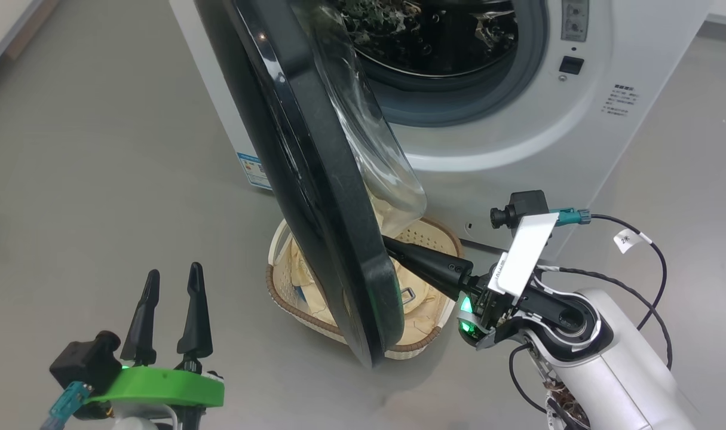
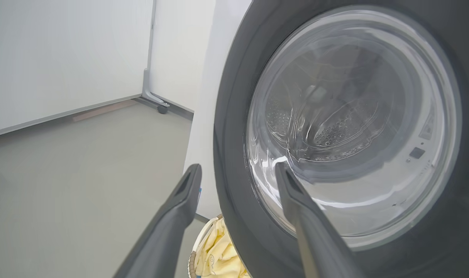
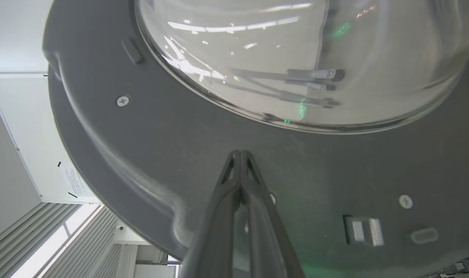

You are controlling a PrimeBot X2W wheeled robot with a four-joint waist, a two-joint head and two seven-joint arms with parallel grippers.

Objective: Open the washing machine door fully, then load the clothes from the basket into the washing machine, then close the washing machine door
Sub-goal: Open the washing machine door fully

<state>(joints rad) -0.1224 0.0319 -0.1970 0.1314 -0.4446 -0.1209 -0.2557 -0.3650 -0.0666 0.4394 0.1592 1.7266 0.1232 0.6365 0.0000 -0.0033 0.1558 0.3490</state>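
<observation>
The washing machine (image 1: 637, 71) stands with its steel drum (image 1: 434, 36) exposed. The washing machine door (image 1: 315, 197) hangs partly open, edge-on to the head view, its glass bowl facing the machine. My right gripper (image 1: 392, 245) is shut and empty, its tips pressed against the door's dark inner face (image 3: 334, 173) just below the glass bowl (image 3: 296, 58). My left gripper (image 1: 174, 272) stands open and empty at the lower left, on the door's outer side (image 2: 234, 116). Under the door sits the basket (image 1: 291, 298) with the cream clothes (image 1: 419, 310) in it, partly hidden by the door.
Grey floor (image 1: 100, 179) stretches to the left of the machine. A white wall panel on a castor foot (image 2: 157, 102) stands behind. A blue label sticker (image 1: 252, 170) marks the machine's side. A black cable (image 1: 655, 257) loops off my right wrist.
</observation>
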